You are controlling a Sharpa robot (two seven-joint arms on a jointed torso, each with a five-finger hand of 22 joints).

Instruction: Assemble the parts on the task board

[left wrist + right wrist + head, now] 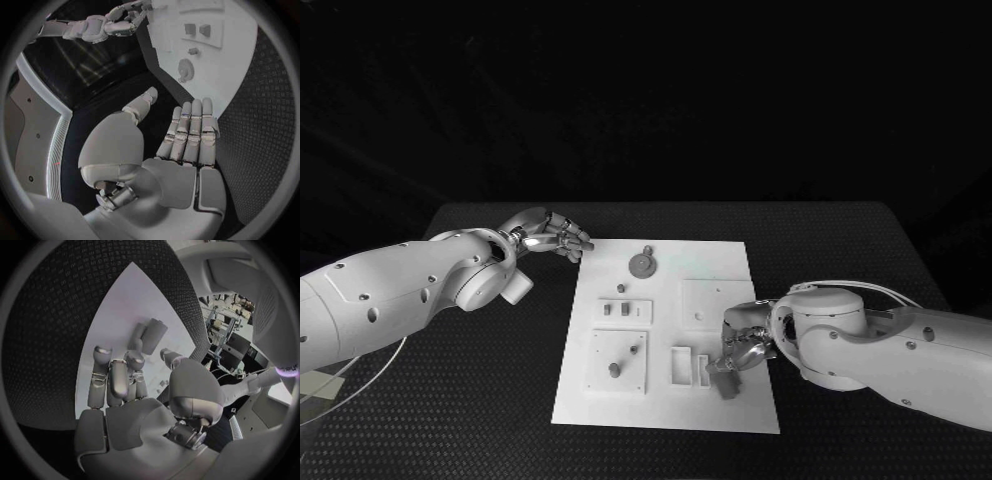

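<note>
The white task board [718, 262] lies in the middle of the table. A round grey part [642, 263] rests near its far edge, also seen as the round part [185, 69]. Small grey parts [617, 308] stand in a raised square, and a peg [615, 370] stands in the near left block. My left hand [545, 235] hovers off the board's far left corner, fingers straight, thumb apart, holding nothing. My right hand [740, 350] is over the board's near right area, fingers [119, 377] curled and empty. A grey block [153, 336] lies just beyond them, the same block [727, 385] near the board's front.
Two narrow slots [689, 367] sit on the board just left of my right hand. The black table [848, 240] spreads around the board on all sides. My right hand [122, 22] also appears far off in the left wrist view.
</note>
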